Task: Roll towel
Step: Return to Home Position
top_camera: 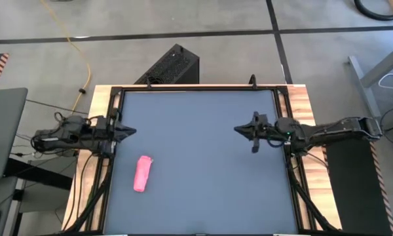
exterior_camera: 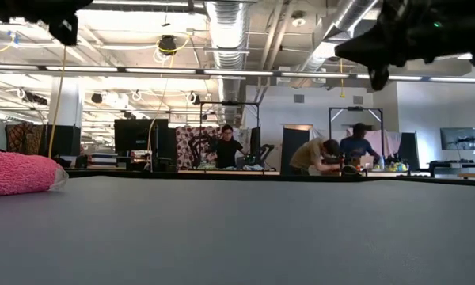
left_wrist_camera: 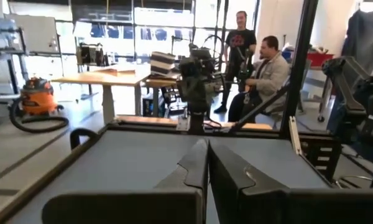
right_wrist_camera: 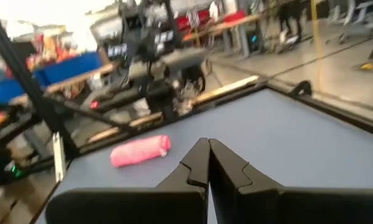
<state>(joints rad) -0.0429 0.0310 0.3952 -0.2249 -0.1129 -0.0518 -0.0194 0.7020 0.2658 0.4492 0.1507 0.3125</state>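
Note:
The pink towel (top_camera: 143, 173) lies rolled into a short cylinder on the dark grey tabletop, near the left side and toward the near edge. It also shows in the low view (exterior_camera: 20, 172) and in the right wrist view (right_wrist_camera: 140, 151). My left gripper (top_camera: 132, 131) is shut and empty at the table's left edge, raised above the top, a little beyond the towel. My right gripper (top_camera: 238, 129) is shut and empty at the right side, raised above the top.
The table's raised black frame (top_camera: 196, 90) runs around the top. A black box (top_camera: 172, 65) stands on the floor behind the far edge. People work at benches in the room beyond the table (exterior_camera: 324, 154).

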